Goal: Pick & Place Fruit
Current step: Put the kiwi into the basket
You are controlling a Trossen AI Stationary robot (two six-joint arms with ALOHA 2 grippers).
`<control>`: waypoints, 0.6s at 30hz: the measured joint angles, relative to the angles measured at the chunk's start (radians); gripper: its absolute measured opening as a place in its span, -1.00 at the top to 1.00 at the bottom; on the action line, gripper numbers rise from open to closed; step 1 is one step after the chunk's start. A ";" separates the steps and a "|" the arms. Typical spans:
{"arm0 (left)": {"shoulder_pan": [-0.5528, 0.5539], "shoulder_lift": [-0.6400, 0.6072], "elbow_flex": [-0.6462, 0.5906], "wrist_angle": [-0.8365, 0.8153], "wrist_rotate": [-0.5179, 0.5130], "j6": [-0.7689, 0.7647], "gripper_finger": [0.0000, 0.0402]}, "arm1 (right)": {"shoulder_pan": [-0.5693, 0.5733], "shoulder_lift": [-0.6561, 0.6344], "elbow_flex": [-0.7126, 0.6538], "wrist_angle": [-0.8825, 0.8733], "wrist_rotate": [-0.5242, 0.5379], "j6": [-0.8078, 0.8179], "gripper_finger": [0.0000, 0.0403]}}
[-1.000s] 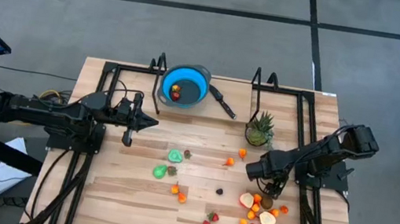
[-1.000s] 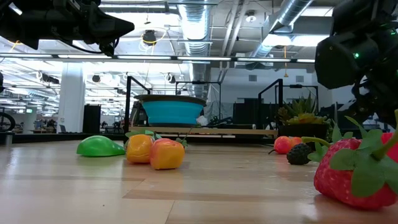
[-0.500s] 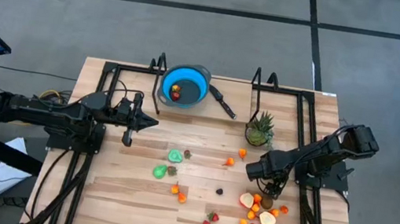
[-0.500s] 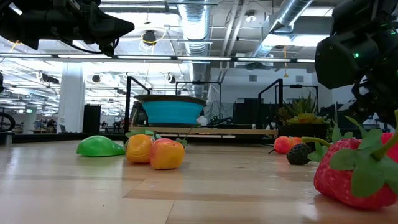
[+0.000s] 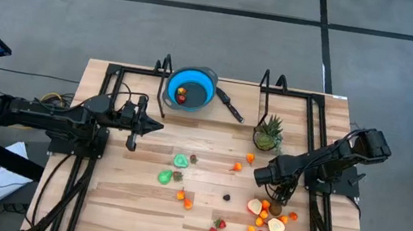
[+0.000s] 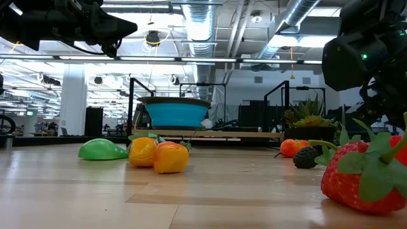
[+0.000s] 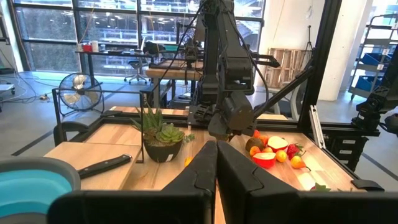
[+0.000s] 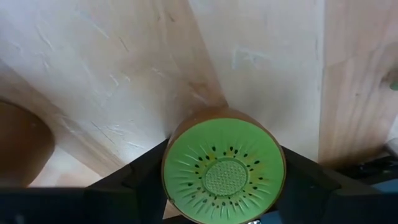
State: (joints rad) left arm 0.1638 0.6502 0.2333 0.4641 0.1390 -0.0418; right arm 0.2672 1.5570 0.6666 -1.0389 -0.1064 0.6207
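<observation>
Pale wooden planks make up the worktop [image 5: 209, 153], which is ringed by a black frame and stands on a grey floor; a large open workshop with ducts overhead is seen beyond it in the low view.

Toy fruit [image 5: 266, 219] is scattered over the near half of the worktop. One cluster of orange pieces, strawberries and cut halves lies at the right, two green pieces [image 5: 181, 161] are seen nearer the middle, and a few pieces already lie in the blue bowl [image 5: 191, 89] at the far edge. A small potted plant [image 5: 269, 133] stands just beyond the right arm.

The right hand [image 5: 280, 197] is lowered at the far edge of the right-hand cluster. In its wrist view a halved kiwi [image 8: 224, 167] is framed between the two dark fingers [image 8: 127, 183], its green cut face turned up toward the camera. The fingers stand at either side of the brown skin; whether they already press on it cannot be told.

The kiwi half is judged to be light, hard and smooth, probably plastic, so it may slip or pop out if pinched near its rounded end. A hold across the widest part, just below the cut face, seems safest.

The left hand [image 5: 152, 126] is kept clenched and empty, raised above the worktop's left side near the bowl.
</observation>
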 joint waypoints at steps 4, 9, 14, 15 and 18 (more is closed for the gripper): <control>0.000 0.000 0.000 0.000 0.000 0.000 0.99 | 0.000 0.000 0.000 -0.001 0.000 0.000 -0.06; 0.000 0.000 0.000 0.000 0.000 0.000 0.99 | 0.000 0.001 0.002 0.000 -0.001 0.000 -0.13; 0.000 0.000 0.000 0.000 0.000 0.000 0.99 | -0.001 0.003 0.031 0.005 0.013 -0.001 -0.05; 0.000 0.000 0.000 0.000 0.000 0.000 0.99 | -0.001 0.003 0.038 0.010 0.015 -0.001 -0.05; 0.000 0.000 0.000 0.000 0.000 0.000 0.99 | -0.001 0.003 0.065 0.008 0.012 -0.013 -0.05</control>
State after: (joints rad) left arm 0.1638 0.6499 0.2329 0.4641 0.1387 -0.0418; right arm 0.2662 1.5597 0.7317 -1.0306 -0.0942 0.6073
